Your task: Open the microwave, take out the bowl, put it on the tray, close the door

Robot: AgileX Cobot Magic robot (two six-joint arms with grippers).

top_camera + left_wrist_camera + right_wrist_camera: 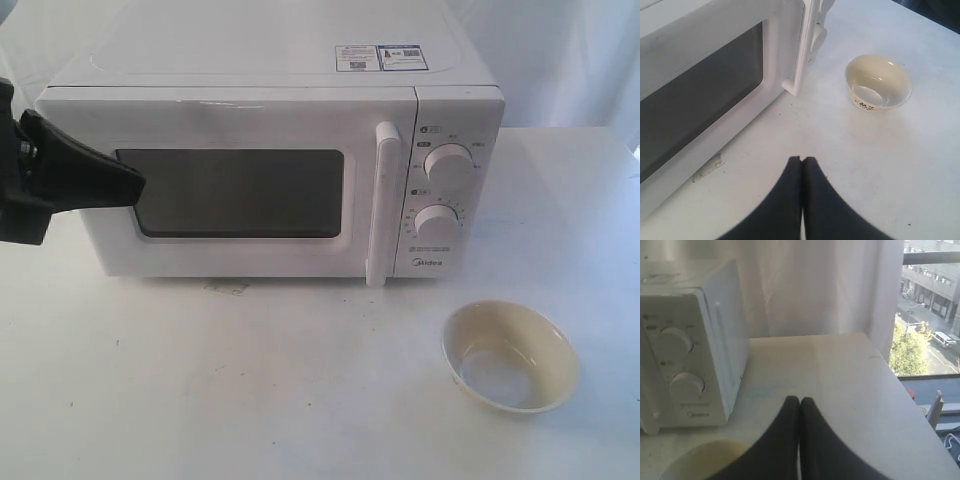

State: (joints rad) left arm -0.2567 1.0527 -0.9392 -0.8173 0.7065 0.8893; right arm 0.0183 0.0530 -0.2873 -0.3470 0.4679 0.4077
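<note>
One microwave sat on one counter: one door with one dark window, one bar handle, two knobs, two stickers up top. Just one bowl out front. Two hands were counted: left hand, right hand.

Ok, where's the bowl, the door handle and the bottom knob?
bowl (510,357): exterior view, on its glossy inside.
door handle (383,200): exterior view, midway up the white bar.
bottom knob (437,222): exterior view, on its round face.

White table, pale curtain, sunlit window onto street.
</note>
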